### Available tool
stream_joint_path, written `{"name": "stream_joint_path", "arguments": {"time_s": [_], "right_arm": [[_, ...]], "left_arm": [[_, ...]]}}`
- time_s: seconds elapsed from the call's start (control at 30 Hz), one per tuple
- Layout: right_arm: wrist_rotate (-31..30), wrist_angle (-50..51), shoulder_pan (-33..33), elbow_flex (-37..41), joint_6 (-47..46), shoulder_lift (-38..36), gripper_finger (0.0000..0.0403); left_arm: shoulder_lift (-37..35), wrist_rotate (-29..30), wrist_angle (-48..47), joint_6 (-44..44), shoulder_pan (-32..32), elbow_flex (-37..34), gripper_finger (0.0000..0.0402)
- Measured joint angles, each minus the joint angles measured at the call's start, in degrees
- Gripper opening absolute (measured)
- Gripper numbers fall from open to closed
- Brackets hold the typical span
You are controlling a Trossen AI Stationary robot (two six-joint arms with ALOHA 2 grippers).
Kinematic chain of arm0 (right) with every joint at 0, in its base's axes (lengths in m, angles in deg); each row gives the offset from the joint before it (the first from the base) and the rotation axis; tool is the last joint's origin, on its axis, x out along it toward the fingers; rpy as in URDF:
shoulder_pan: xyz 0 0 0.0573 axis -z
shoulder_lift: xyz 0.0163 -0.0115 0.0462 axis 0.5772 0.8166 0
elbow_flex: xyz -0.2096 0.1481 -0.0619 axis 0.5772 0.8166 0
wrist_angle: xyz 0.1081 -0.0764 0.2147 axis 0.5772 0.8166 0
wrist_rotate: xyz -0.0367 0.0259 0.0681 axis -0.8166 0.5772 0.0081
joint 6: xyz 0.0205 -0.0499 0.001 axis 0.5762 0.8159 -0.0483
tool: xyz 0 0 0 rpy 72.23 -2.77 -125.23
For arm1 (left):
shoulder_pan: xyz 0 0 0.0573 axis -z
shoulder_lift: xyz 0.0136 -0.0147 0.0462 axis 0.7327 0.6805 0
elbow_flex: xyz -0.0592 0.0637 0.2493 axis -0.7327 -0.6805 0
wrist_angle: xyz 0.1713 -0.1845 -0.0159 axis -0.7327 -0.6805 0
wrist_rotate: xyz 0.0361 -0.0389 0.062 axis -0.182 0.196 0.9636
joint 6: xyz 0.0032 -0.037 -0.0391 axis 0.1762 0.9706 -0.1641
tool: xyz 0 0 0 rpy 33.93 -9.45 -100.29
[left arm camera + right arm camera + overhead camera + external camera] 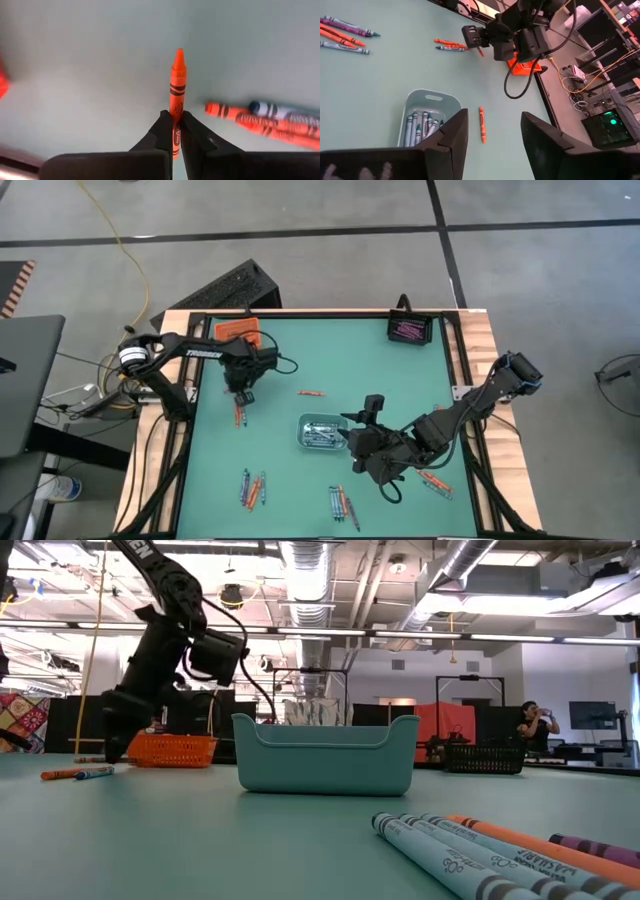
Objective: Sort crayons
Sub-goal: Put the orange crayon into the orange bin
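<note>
- Counter [300,370]: green surface inside a wooden border. Wide bare stretches lie in the centre and far middle, so travel room is ample. The orange and black trays sit close to the far edge, so drop-offs there call for care at the border.
- Left arm: its end effector [173,131] is clenched on an orange crayon [176,82], at the left side just near of the orange tray [238,330]. From the low view it appears down at the surface.
- Right arm: its end effector [492,132] stands released and empty, near right, just beside the grey tray [322,432].
- Grey tray: holds a batch of grey-blue crayons [420,125]; this colour looks partly sorted.
- Black tray [409,330]: at the far right corner, holds purple-pink crayons.
- Orange tray: contents cannot be made out.
- Loose crayons left to sort: a pair [450,45] beside the left end effector, one orange [312,393] at centre, a group [252,488] near left, a group [343,504] near centre, a few [436,483] near right.
- Judgement: sorting is roughly midway.
</note>
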Motion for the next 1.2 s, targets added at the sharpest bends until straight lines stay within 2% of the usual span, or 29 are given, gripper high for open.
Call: {"name": "stream_joint_path", "arguments": {"time_s": [0.17, 0.37, 0.6, 0.8, 0.97, 1.2], "right_arm": [[0.0, 0.0, 0.0, 0.0, 0.0, 0.0, 0.0182], [0.0, 0.0, 0.0, 0.0, 0.0, 0.0, 0.0182], [0.0, 0.0, 0.0, 0.0, 0.0, 0.0, 0.0182], [0.1, 0.0, 0.0, 0.0, 0.0, 0.0, 0.0182], [0.1, 0.0, 0.0, 0.0, 0.0, 0.0, 0.0182], [0.1, 0.0, 0.0, 0.0, 0.0, 0.0, 0.0182]], "left_arm": [[-0.1, 5.1, -6.3, -1.6, 0.3, 5.5, 0.0002], [-0.1, 11.2, -12.0, -5.5, -0.6, 15.3, 0.0001], [-0.2, 19.2, -12.0, -16.1, -4.9, 23.6, 0.0000], [0.2, 19.1, -9.3, -24.1, -12.7, 23.8, 0.0000], [0.3, 14.1, -7.4, -26.7, -18.3, 23.1, 0.0000], [0.3, 12.9, -4.0, -30.0, -21.1, 23.1, 0.0017]]}}
